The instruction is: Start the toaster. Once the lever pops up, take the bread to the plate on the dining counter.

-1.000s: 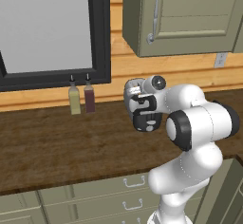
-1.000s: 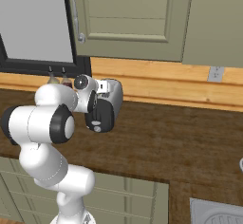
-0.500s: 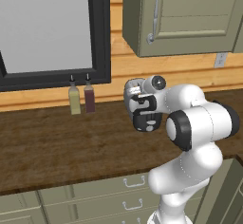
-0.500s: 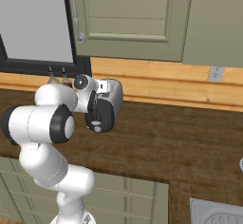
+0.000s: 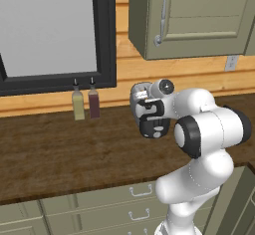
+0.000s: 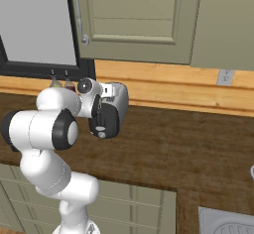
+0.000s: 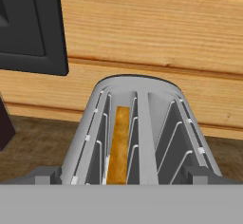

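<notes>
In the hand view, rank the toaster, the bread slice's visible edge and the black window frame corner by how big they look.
1. toaster, though nearness to the camera inflates it.
2. black window frame corner.
3. bread: just its golden top edge shows in the left slot.

The toaster (image 7: pixel 142 123) is shiny silver-grey. The bread (image 7: pixel 118 144) in it shows a golden-brown edge. The worktop (image 5: pixel 55 149) is dark brown wood with streaks. The wall boards (image 7: pixel 156 23) are light orange wood. One bottle (image 5: pixel 78 104) is yellowish, the other bottle (image 5: pixel 93 102) dark red.

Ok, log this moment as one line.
phase: at toaster | bread: in left slot | fingers: low, beside toaster's near end | plate: not reached
</notes>
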Available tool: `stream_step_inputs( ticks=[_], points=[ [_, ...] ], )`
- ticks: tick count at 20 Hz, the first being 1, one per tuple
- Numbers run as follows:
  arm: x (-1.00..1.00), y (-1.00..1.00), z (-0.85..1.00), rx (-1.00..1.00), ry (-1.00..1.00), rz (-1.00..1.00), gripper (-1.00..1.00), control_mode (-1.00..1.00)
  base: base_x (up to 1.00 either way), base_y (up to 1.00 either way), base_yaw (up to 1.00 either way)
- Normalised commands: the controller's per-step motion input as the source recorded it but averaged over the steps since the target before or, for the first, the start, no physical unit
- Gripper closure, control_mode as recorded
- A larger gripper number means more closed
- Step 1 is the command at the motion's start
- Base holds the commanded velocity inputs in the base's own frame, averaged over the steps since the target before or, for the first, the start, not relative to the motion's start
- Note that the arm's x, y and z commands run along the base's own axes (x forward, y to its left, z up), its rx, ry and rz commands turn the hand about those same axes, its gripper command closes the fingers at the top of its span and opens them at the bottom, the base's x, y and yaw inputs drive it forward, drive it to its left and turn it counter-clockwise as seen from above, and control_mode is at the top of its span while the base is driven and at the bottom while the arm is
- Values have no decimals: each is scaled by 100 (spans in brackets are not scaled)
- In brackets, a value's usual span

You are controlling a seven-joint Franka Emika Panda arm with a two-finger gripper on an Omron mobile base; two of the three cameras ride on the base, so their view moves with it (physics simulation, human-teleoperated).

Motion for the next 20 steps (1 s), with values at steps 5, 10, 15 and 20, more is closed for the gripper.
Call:
stream_step_inputs(
  ticks=[5,10,15,20],
  points=[
    [0,0,0,0,0,0,-100,-100,0,0,0],
    [0,0,0,0,0,0,-100,-100,0,0,0],
    [0,0,0,0,0,0,-100,-100,0,0,0],
    [0,0,0,0,0,0,-100,-100,0,0,0]
  ],
)
